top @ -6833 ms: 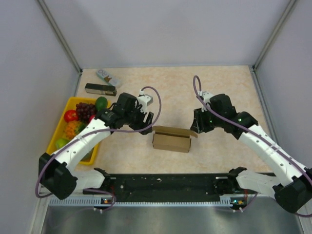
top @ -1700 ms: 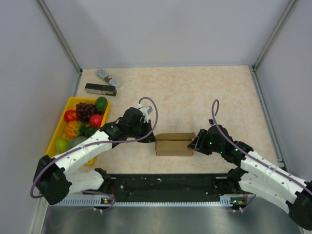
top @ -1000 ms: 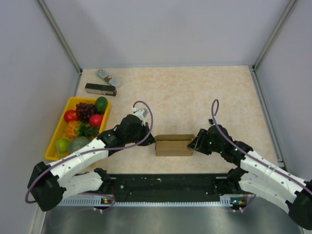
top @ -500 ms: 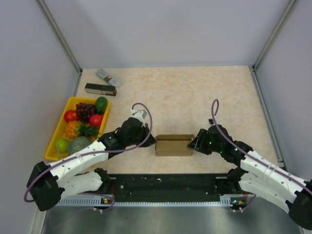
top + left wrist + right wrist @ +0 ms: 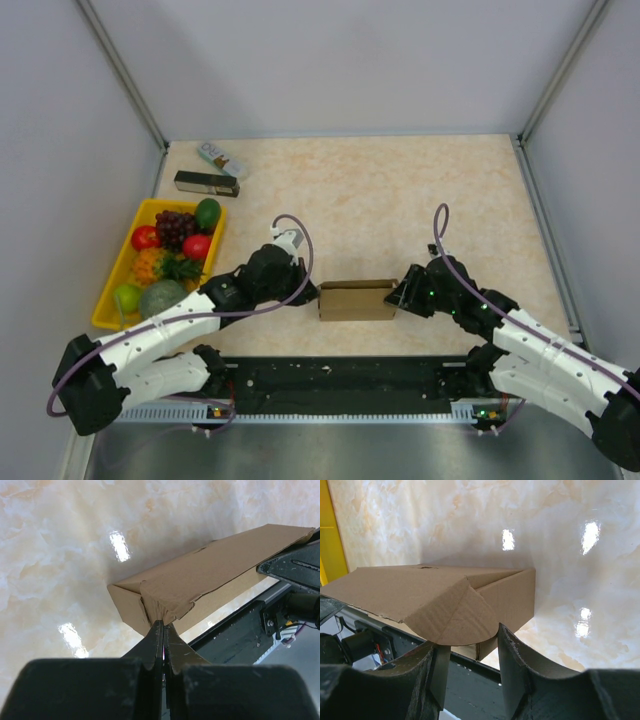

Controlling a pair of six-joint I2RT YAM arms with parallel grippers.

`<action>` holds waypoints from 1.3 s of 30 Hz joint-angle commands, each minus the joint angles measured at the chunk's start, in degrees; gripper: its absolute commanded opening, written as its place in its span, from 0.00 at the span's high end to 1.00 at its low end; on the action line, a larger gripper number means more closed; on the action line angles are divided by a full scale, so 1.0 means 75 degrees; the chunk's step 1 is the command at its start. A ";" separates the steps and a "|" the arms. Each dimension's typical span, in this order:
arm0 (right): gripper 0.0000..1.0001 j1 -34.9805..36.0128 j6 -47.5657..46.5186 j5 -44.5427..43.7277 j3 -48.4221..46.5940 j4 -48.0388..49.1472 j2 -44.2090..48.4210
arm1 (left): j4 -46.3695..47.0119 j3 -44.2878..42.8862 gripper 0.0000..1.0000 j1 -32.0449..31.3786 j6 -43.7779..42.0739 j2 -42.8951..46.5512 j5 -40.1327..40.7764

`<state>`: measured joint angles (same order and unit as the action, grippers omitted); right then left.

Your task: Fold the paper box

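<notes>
Because it takes up most of the top view, the table (image 5: 400, 190) comes first: a pale marbled top with grey walls around it. At its left edge sits a yellow tray (image 5: 160, 204) of fruit, well apart from the work.

The paper box (image 5: 356, 299) lies near the front edge, about midway across, with an arm at each end. It is already a long brown carton lying on its side, and the long lid and its end flaps look like the last parts left to close.

The left gripper (image 5: 161, 625) has its jaws fully closed with nothing between them, and its joined tips touch the crumpled flap (image 5: 167, 597) at the left end of the box. The right gripper (image 5: 471, 642) stands about half open. A rounded flap (image 5: 462, 617) at the right end sits in the gap between its fingers (image 5: 512, 655); whether they pinch it or only bracket it I cannot tell.

The box looks light and thin-walled, and probably slides easily on the glossy top. Its panels seem stiff, yet the creases give, and the torn edge suggests it dents under a hard push. The best hold is likely at the ends: brace one end and press the flap at the other near its fold, not on the long faces.
</notes>
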<state>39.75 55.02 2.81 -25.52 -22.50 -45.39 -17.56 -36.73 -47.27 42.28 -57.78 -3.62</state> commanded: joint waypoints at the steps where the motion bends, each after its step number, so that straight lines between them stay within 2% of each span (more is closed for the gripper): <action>1: 0.60 0.0091 -0.0200 -0.0081 0.0063 -0.0246 -0.0030 | -0.0764 0.0105 1.00 -0.0073 -0.0283 -0.0136 -0.0595; 5: 0.60 0.0091 -0.0200 -0.0070 0.0039 -0.0234 -0.0054 | -0.0401 0.0116 1.00 -0.0085 0.0080 -0.0300 -0.1146; 13: 0.58 0.0091 -0.0480 0.0023 -0.0008 -0.0246 0.0016 | -0.0670 0.0315 1.00 -0.0108 -0.0071 -0.0101 -0.0186; 19: 0.49 0.0091 -0.1673 0.0398 -0.0581 -0.0702 0.0203 | -0.0682 0.0444 1.00 -0.0108 -0.0153 -0.0101 0.0048; 21: 0.35 0.0091 -0.2015 0.0388 -0.0966 -0.1122 0.0262 | -0.0682 0.0433 1.00 -0.0108 -0.0165 -0.0101 0.0049; 22: 0.33 0.0091 -0.2364 0.0306 -0.1108 -0.1612 0.0274 | -0.0693 0.0421 1.00 -0.0096 -0.0153 -0.0112 0.0072; 25: 0.31 0.0138 -0.2916 0.0026 -0.1671 -0.2504 0.0321 | -0.0717 0.0386 1.00 -0.0096 -0.0177 -0.0066 0.0107; 30: 0.27 0.0220 -0.3152 -0.0057 -0.2339 -0.2612 0.0251 | -0.0810 0.0304 1.00 -0.0108 -0.0224 0.0016 0.0107; 31: 0.28 0.0290 -0.3327 -0.0255 -0.2444 -0.2683 0.0042 | -0.0822 0.0280 1.00 -0.0108 -0.0235 0.0016 0.0119; 35: 0.58 0.0838 -0.3598 -0.0643 -0.3041 -0.2882 -0.0695 | -0.0869 0.0198 1.00 -0.0108 -0.0294 -0.0007 0.0142; 39: 0.59 0.1659 -0.3692 -0.1918 -0.3487 -0.3314 -0.1272 | -0.0916 0.0128 1.00 -0.0108 -0.0317 -0.0054 0.0131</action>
<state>46.78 29.98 -1.80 -46.74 -43.09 -51.33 -19.25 -35.35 -47.81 41.17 -57.63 -3.70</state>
